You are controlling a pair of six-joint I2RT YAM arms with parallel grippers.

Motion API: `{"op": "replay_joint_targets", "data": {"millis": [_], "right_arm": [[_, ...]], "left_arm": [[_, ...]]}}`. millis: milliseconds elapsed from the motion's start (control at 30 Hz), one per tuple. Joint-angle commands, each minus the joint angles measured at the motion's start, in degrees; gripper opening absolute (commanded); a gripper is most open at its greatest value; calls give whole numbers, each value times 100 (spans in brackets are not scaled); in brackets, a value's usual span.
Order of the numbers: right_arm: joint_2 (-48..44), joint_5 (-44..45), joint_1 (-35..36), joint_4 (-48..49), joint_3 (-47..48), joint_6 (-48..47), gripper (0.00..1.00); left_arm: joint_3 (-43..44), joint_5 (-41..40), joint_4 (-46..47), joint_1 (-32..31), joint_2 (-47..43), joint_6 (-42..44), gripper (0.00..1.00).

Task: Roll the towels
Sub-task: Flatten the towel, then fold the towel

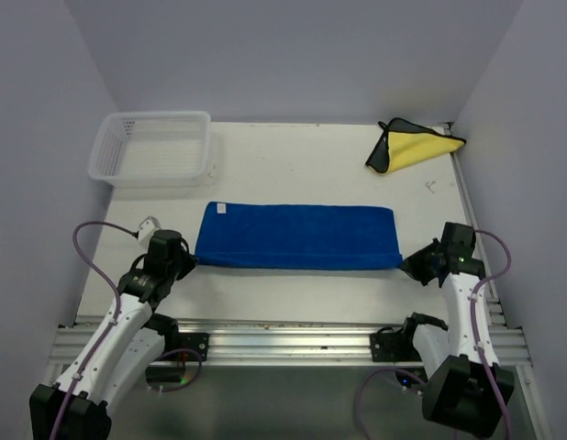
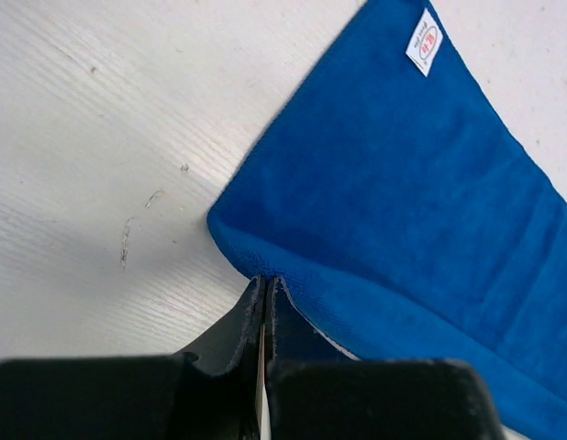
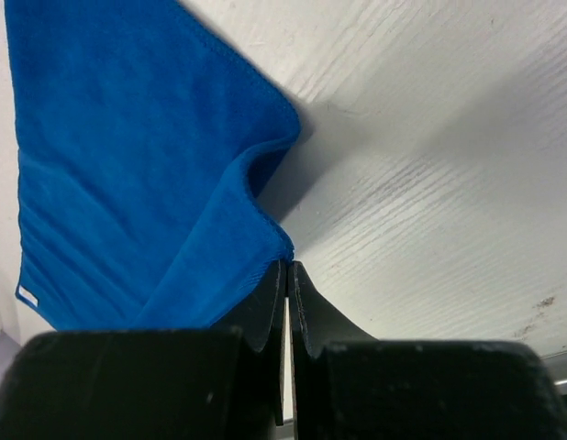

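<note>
A blue towel (image 1: pixel 297 236) lies flat as a long strip across the middle of the white table, with a white label (image 1: pixel 221 209) at its far left corner. My left gripper (image 1: pixel 187 261) is at the towel's near left corner; in the left wrist view its jaws (image 2: pixel 265 282) are pressed together on the towel's (image 2: pixel 403 202) edge. My right gripper (image 1: pixel 414 266) is at the near right corner; in the right wrist view its jaws (image 3: pixel 288 266) are pinched on the towel (image 3: pixel 127 165), whose corner is puckered up off the table.
A white plastic basket (image 1: pixel 155 147) stands at the far left. A yellow and black towel (image 1: pixel 412 147) lies crumpled at the far right corner. Grey walls enclose the table; a metal rail (image 1: pixel 283 339) runs along its near edge.
</note>
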Motion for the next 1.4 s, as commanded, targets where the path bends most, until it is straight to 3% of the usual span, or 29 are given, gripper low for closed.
{"op": "replay_joint_targets", "data": {"millis": [0, 200, 500, 1367], "right_arm": [[308, 197, -19, 426, 428, 19, 0], [1046, 294, -19, 716, 1043, -25, 0], [2013, 128, -19, 1252, 1509, 142, 0], [3579, -48, -1, 1824, 2362, 168, 0]], "left_arm": [[216, -575, 102, -16, 218, -296, 0], [453, -540, 778, 28, 1349, -139, 0], [1480, -725, 1377, 274, 2722, 371, 0], [1921, -382, 2106, 538, 3883, 1022, 0]]}}
